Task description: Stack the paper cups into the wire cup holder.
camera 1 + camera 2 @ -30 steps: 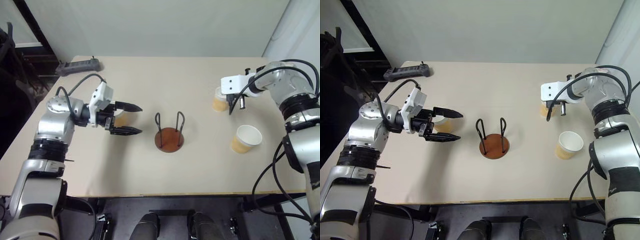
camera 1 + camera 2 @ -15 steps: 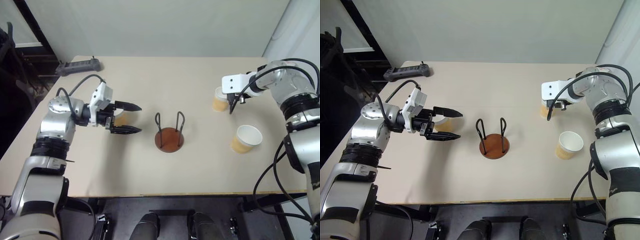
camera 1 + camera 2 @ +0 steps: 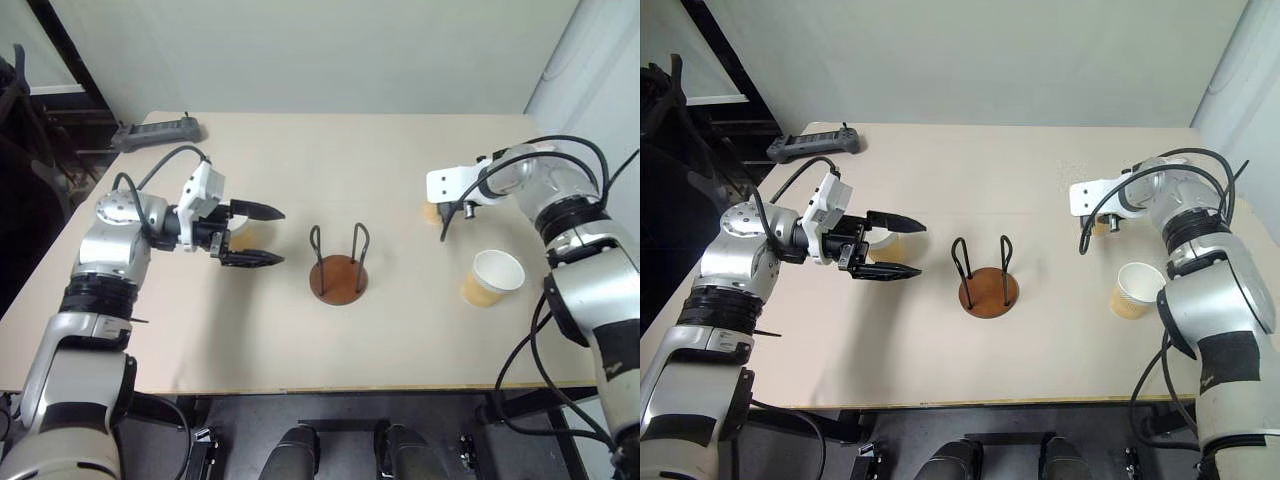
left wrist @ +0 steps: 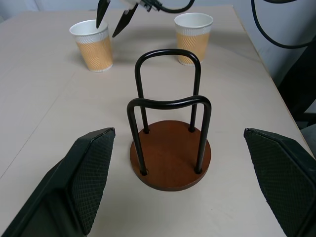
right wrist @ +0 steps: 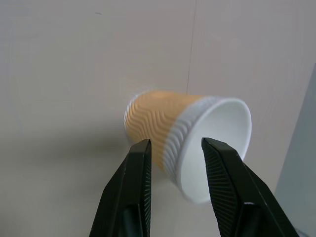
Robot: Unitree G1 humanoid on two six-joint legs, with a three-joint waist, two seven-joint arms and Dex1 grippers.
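At the centre of the left eye view, on the beige table (image 3: 300,160): the wire cup holder (image 3: 338,265), upright, nothing inside its two loops.

To the left of it, well apart: the left gripper (image 3: 280,237), pointing toward the holder, black fingers spread wide, holding nothing. Just behind these fingers, partly hidden: one of the paper cups (image 3: 890,248), on the table.

In the upper right part of the frame: the right gripper (image 5: 176,143), fingers apart with a clear gap, pointing down at the second cup (image 4: 94,44). Seen in the left wrist view with both fingertips just above the rim of this cup, which stands upright; contact cannot be told.

Lower right, near the table edge: the third cup (image 3: 492,277), upright, mouth open upward, apart from both grippers.
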